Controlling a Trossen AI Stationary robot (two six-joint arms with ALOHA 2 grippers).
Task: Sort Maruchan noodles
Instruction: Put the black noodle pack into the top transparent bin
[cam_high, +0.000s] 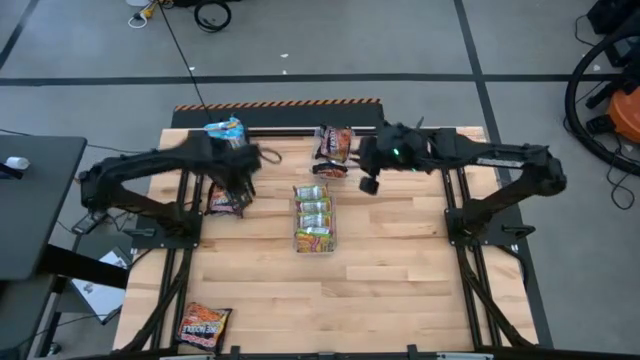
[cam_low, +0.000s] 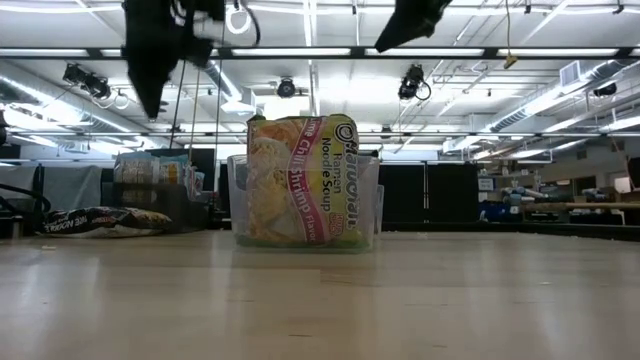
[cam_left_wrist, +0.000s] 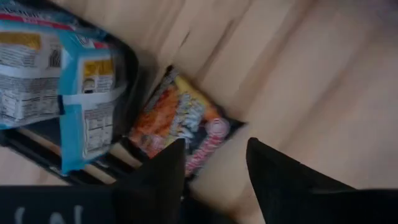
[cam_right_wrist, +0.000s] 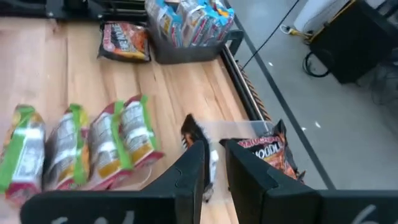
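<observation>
At the table's middle, a clear bin (cam_high: 314, 222) is holding a row of yellow-green Maruchan packets (cam_high: 313, 210) standing on edge, so that flavour is looking largely sorted. Toward the far edge on the left, pale blue packets (cam_high: 224, 129) are sitting upright in a dark bin (cam_right_wrist: 186, 50), another group apparently done. Dark brown-orange packets are lagging behind: one (cam_high: 226, 200) is lying flat on the wood just beside the blue group, another (cam_high: 204, 327) is resting well apart at the near left corner, and more (cam_high: 334, 142) are gathering at the far edge near the centre in a clear bin (cam_right_wrist: 249, 134).

Left gripper (cam_left_wrist: 214, 165) is hovering over the flat brown-orange packet with its fingers spread apart and nothing between them. Right gripper (cam_right_wrist: 214, 158) is hanging above the far-centre brown-orange group, fingers narrowly apart, and whether they are pinching a packet I cannot tell. By my reckoning the loose brown-orange packets are what is remaining.
</observation>
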